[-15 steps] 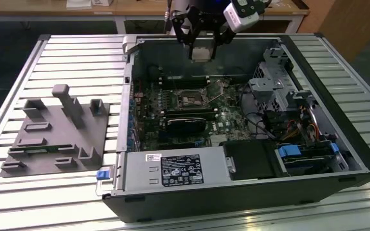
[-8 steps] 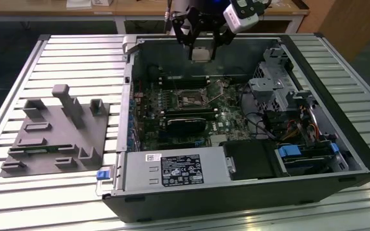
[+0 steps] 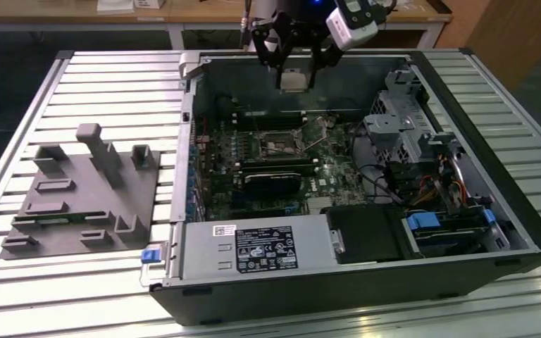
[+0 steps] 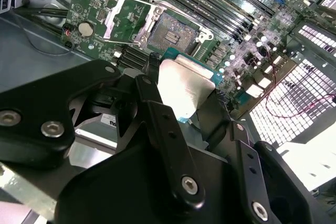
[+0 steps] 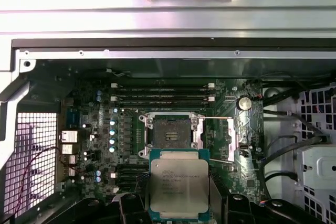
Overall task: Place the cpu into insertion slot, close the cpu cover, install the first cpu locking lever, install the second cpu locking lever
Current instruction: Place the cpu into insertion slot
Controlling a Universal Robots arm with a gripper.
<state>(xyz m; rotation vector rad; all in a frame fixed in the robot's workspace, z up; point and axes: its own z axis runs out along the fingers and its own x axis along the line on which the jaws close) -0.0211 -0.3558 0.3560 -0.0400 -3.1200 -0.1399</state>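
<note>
Gripper [image 3: 294, 69] of mine, black-fingered, clamps the flat square silvery-grey cpu [image 5: 178, 184]. It hangs above the dark-centred, silver-rimmed square insertion slot [image 5: 170, 131].

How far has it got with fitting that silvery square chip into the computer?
Nothing is fitted yet. The black gripper is shut on the flat silvery-grey square chip, held above the open black computer case. The square socket with the dark centre is empty, and its thin silver frame cover is flipped open beside it. Seating the chip, closing the cover and locking it remain.
</note>
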